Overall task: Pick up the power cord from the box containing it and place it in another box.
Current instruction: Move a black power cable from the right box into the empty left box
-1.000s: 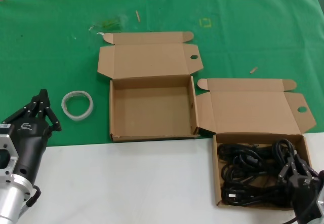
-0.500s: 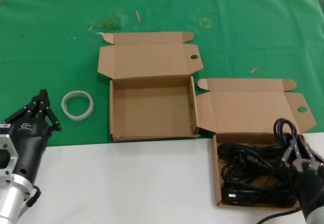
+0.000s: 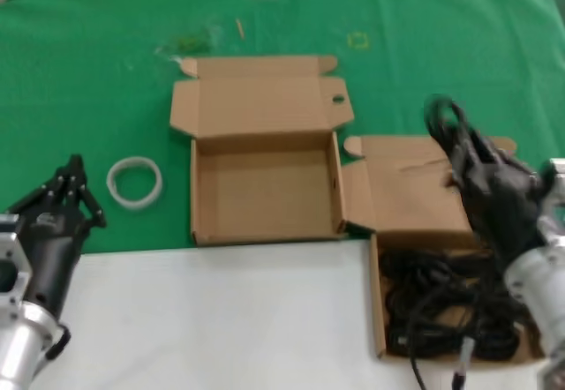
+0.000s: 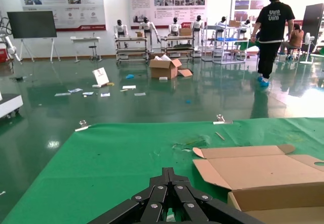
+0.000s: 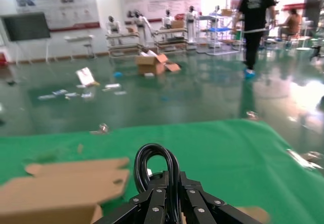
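Note:
My right gripper [image 3: 465, 147] is shut on the power cord [image 3: 441, 118], a black looped bundle. It holds one end up over the open lid of the near right box [image 3: 378, 297]. The rest of the cord [image 3: 441, 306] trails down into that box. In the right wrist view the cord's loop [image 5: 156, 168] sticks out between the shut fingers. The other box [image 3: 265, 187] stands open and empty at the table's centre, its lid [image 3: 260, 106] folded back. My left gripper [image 3: 75, 174] is shut and empty at the left, apart from both boxes; it also shows in the left wrist view [image 4: 169, 174].
A white tape ring [image 3: 135, 181] lies on the green cloth [image 3: 88, 81] between my left gripper and the centre box. The cloth ends at a white table strip [image 3: 212, 319] in front. Small scraps lie at the cloth's far side.
My right gripper has risen out of the right box and moved away from me, lifting one end of the cord above the lid. The left arm has not moved.

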Robot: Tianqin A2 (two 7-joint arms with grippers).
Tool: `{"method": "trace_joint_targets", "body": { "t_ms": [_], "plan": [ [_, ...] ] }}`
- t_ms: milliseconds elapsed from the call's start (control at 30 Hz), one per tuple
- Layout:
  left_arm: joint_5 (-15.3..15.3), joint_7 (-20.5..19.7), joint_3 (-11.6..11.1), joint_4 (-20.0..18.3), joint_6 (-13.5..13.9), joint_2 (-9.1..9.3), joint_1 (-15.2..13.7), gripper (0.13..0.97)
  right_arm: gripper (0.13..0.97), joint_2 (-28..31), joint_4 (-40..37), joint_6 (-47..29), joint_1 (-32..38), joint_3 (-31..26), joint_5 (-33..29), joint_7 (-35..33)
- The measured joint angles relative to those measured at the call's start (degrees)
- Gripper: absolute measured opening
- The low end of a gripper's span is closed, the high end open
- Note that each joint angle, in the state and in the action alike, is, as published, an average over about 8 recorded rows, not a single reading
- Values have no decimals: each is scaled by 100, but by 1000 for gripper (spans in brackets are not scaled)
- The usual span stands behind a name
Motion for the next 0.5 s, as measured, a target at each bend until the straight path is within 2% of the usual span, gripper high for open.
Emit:
{"method": "trace_joint_targets", "body": {
  "t_ms": [333,500],
  "plan": [
    [0,0,0,0,0,0,0,140,165,-512,-2315,-1251,2277,-1184,271,348],
    [0,0,0,0,0,0,0,140,165,-1047,-3551,-1869,2993,-1415,56,635]
  ]
}}
